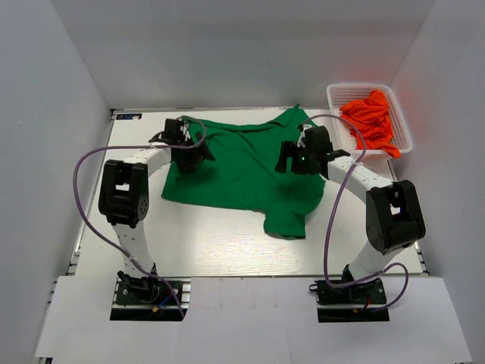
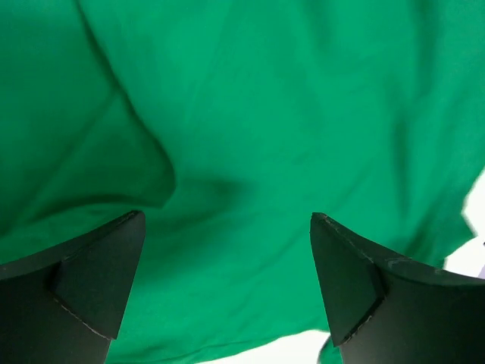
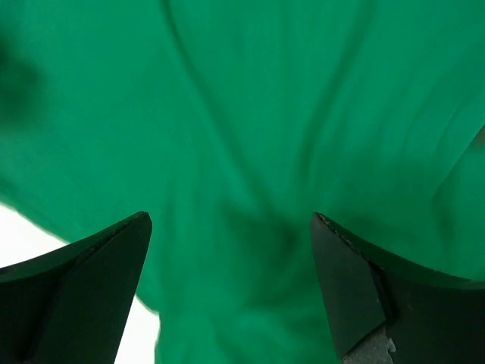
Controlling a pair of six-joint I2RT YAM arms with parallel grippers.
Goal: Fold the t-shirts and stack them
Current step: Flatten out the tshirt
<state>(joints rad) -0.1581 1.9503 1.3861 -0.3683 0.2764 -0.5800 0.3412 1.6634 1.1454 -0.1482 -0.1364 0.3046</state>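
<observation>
A green t-shirt (image 1: 246, 171) lies spread on the white table, a sleeve poking out at the near right and another at the far right. My left gripper (image 1: 187, 161) hovers over its left part, jaws wide apart and empty; green cloth (image 2: 250, 152) fills its wrist view. Over the shirt's right part my right gripper (image 1: 292, 161) also stands open with nothing held, looking down on wrinkled green cloth (image 3: 250, 136). Orange t-shirts (image 1: 373, 121) are heaped in the basket at the far right.
The white mesh basket (image 1: 333, 95) stands at the table's far right corner, against the wall. Grey walls close in on the left, back and right. Purple cables loop from both arms over the table (image 1: 204, 243).
</observation>
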